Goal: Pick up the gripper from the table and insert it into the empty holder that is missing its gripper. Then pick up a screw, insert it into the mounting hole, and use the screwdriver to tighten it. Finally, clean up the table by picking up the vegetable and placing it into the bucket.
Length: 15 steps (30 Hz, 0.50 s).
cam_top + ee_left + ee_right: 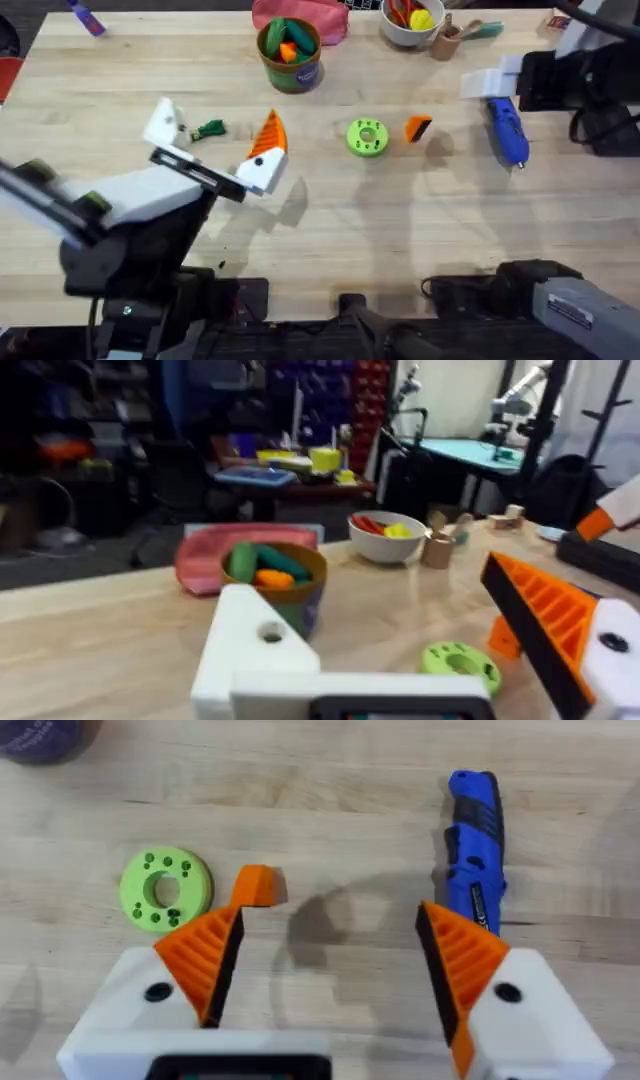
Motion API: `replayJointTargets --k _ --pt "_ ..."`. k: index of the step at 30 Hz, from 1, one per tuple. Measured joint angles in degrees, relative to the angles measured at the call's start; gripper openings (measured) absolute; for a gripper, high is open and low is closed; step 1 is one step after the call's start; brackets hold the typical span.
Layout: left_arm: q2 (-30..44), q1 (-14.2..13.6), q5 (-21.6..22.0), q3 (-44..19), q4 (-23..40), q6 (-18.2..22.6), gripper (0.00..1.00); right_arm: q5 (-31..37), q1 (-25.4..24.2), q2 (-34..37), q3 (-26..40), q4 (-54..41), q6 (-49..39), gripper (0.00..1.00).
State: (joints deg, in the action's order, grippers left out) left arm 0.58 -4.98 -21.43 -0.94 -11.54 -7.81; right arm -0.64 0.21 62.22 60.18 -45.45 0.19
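My left gripper [216, 138] hovers open at the table's left. One finger is the bare white holder [165, 125], with a round hole in its face [271, 632]; the other carries an orange ribbed pad [270, 135]. The green vegetable [210, 129] lies on the table between them. The small orange gripper [418, 128] lies right of a green disc [367, 137]; the blue screwdriver [507, 130] lies farther right. My right gripper [330, 910] stands open above the table, the orange gripper [258, 886] beyond its left finger. The bucket [291, 50] stands at the back. I cannot make out a screw.
The bucket holds toy vegetables. Behind it lies a pink pouch [300, 15], and a white bowl [410, 22] stands to its right. My black and white right arm is at the back right edge. A blue-purple marker [87, 20] lies at the back left.
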Motion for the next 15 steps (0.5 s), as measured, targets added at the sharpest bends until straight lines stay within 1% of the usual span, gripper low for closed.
replayJointTargets --k 3,6,8,10,12,14,15 --pt "0.0 2.1 -4.4 0.6 0.9 -2.6 0.988 0.0 0.0 0.0 0.0 0.0 0.0 0.994" --pt "0.0 5.1 -9.9 0.6 1.4 -3.8 0.988 0.0 0.0 0.0 0.0 0.0 0.0 0.994" --pt "0.0 6.7 -13.7 0.6 3.7 -4.3 0.989 0.0 0.0 0.0 0.0 0.0 0.0 0.993" --pt "0.0 7.4 -16.9 0.6 6.7 -4.7 0.989 0.0 0.0 0.0 0.0 0.0 0.0 0.994" --pt "0.0 7.5 -19.4 0.6 10.5 -4.8 0.989 0.0 0.0 0.0 0.0 0.0 0.0 0.994" --pt "0.0 7.5 -21.0 0.6 14.2 -5.0 0.988 0.0 0.0 0.0 0.0 0.0 0.0 0.994" --pt "0.0 7.5 -21.6 0.6 15.0 -5.1 0.988 0.0 0.0 0.0 0.0 0.0 0.0 0.994"
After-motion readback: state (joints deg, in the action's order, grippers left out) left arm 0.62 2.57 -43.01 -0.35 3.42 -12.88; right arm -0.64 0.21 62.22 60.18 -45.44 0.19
